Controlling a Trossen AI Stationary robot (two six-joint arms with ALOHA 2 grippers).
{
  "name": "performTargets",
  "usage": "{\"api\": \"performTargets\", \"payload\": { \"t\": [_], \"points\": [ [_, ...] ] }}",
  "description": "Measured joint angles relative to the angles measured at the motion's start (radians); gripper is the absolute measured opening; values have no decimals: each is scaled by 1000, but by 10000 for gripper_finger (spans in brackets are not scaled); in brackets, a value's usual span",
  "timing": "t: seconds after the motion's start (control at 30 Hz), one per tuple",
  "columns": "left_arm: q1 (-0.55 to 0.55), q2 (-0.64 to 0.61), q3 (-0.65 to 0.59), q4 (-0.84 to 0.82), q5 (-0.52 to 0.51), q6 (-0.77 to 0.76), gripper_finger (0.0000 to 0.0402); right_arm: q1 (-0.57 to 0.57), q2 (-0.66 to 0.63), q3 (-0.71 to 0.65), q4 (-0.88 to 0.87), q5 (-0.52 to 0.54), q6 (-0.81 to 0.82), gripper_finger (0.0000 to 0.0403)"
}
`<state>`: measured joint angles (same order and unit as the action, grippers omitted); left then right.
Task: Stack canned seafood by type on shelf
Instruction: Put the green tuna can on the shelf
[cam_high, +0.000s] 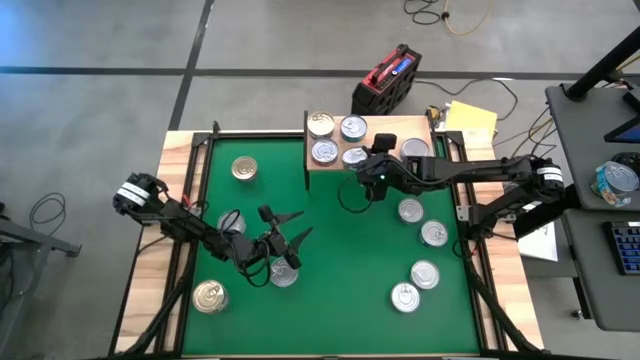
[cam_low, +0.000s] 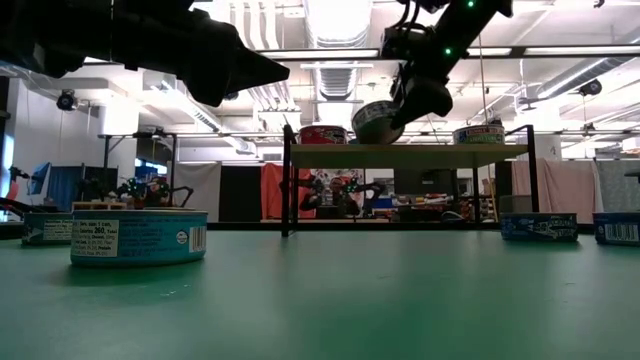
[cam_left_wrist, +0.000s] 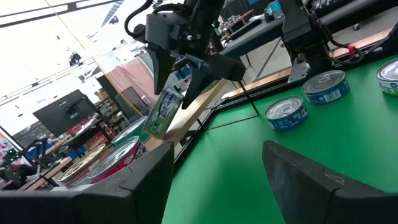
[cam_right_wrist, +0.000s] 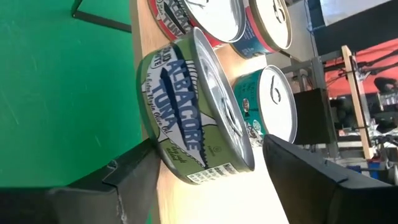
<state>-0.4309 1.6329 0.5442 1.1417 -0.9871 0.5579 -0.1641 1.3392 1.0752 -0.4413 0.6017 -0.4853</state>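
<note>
1. Right end effector (cam_high: 358, 166) upper centre at shelf (cam_high: 425, 128) edge, fingers parted around albacore tuna can (cam_right_wrist: 193, 109), apparently about to grasp it beside shelved cans.
2. Left end effector (cam_high: 283, 238) lower left, open, empty, above tabletop can (cam_high: 284, 272); likely next.

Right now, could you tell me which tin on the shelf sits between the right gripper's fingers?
The green-labelled albacore tuna tin on the shelf, between the right gripper's fingers; its neighbours wear red or teal labels.

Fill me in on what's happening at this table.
The right tool is at the front edge of the small wooden shelf, with a green tuna can between its fingers and cans already there. The left tool hovers open over the green mat, next to a loose can. More cans lie scattered around.
</note>
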Motion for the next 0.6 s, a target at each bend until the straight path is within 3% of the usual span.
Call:
{"api": "performTargets", "payload": {
  "t": [0.6],
  "points": [
    [1,0,0,0,0,0,229,-13,0,85,-160,-9,238,325]
  ]
}}
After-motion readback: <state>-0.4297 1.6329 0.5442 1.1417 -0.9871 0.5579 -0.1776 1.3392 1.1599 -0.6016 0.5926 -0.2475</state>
